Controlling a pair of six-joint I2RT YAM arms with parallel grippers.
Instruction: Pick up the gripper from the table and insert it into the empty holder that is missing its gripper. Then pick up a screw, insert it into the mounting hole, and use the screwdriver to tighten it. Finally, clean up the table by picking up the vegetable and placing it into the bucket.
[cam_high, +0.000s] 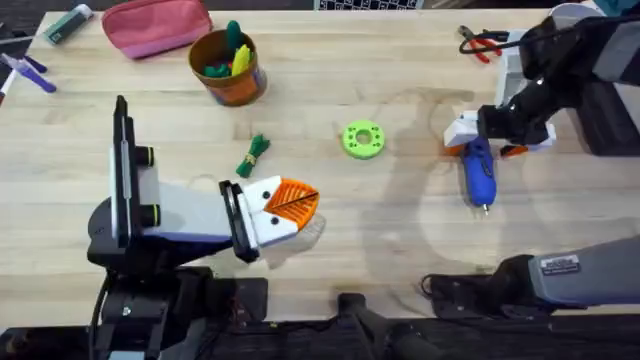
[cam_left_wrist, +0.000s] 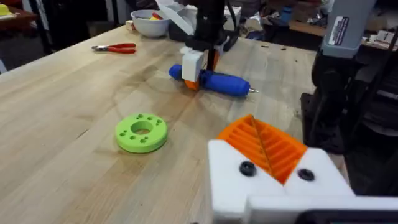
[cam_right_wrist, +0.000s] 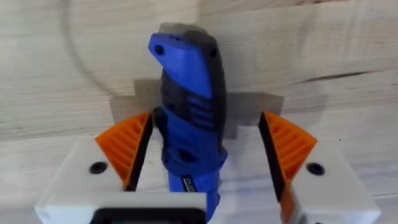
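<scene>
Pale wood-grain table (cam_high: 330, 210) — right gripper (cam_right_wrist: 208, 149) spread, straddling glossy blue screwdriver (cam_high: 479, 172) at 3 o'clock; left gripper (cam_high: 290, 203) ribbed pads clenched.

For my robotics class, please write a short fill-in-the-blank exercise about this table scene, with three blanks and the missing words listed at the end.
1. The right gripper has its open fingers on either side of the blue ______.
2. The vegetable lies on the table, not yet in the ______.
3. The left gripper has its orange pads pressed ______, holding nothing.

Missing words: screwdriver; bucket; together
</scene>
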